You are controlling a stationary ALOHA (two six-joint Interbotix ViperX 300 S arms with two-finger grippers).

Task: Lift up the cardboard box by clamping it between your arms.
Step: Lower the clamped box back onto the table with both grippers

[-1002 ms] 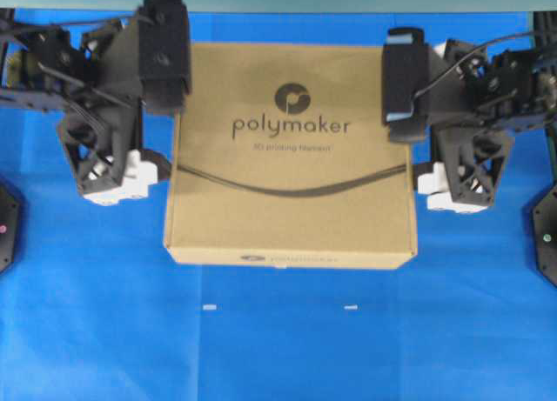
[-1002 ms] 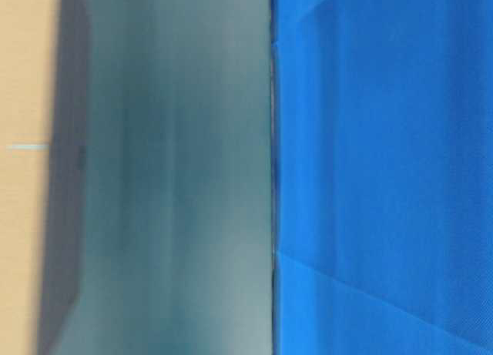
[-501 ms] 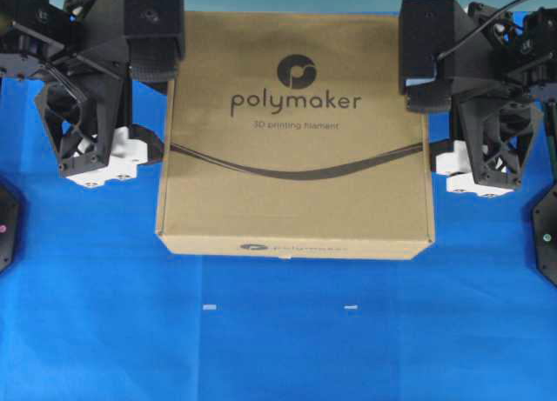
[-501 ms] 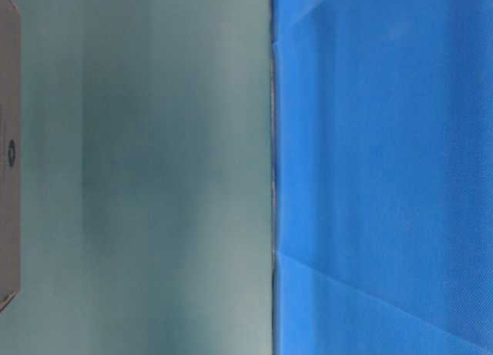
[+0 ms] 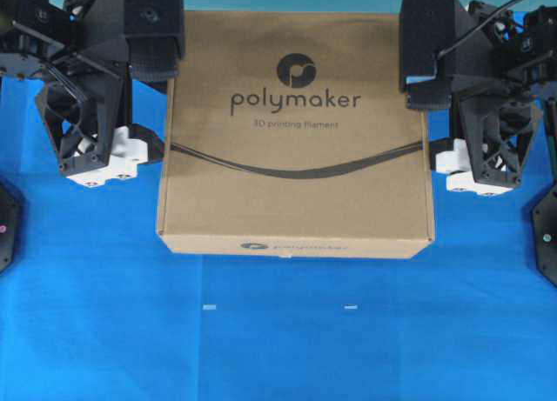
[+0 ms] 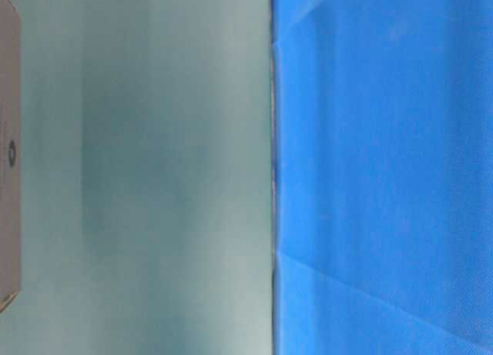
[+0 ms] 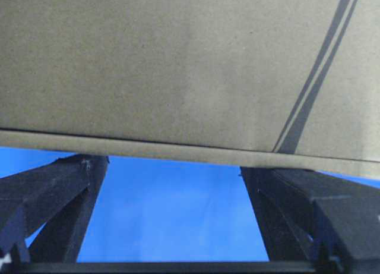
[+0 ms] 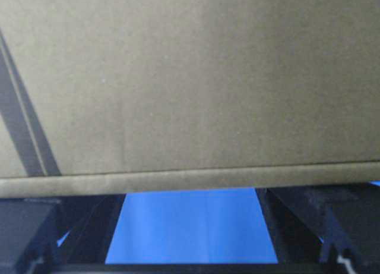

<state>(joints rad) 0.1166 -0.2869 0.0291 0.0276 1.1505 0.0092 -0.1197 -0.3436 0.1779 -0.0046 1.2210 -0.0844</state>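
The brown cardboard box (image 5: 296, 140), printed with "polymaker", a round logo and a curved dark line, hangs level above the blue cloth, clamped between my two arms. My left gripper (image 5: 162, 96) presses on its left side and my right gripper (image 5: 432, 105) on its right side. Both are open, with nothing between the jaws. In the left wrist view the box (image 7: 178, 66) lies across the tips of my left gripper (image 7: 175, 167). In the right wrist view the box (image 8: 190, 78) lies across my right gripper (image 8: 190, 194). The box's edge shows in the table-level view (image 6: 8, 155).
Blue cloth (image 5: 278, 349) covers the table, with two small white marks (image 5: 209, 307) in front of the box. Black arm bases sit at the left edge (image 5: 4, 227) and right edge (image 5: 546, 236). A pale back wall (image 6: 154, 170) shows in the table-level view.
The box has risen off the cloth with both arms, looming larger from overhead and leaving the table-level view mostly clear. Over the last half second it has held nearly still.
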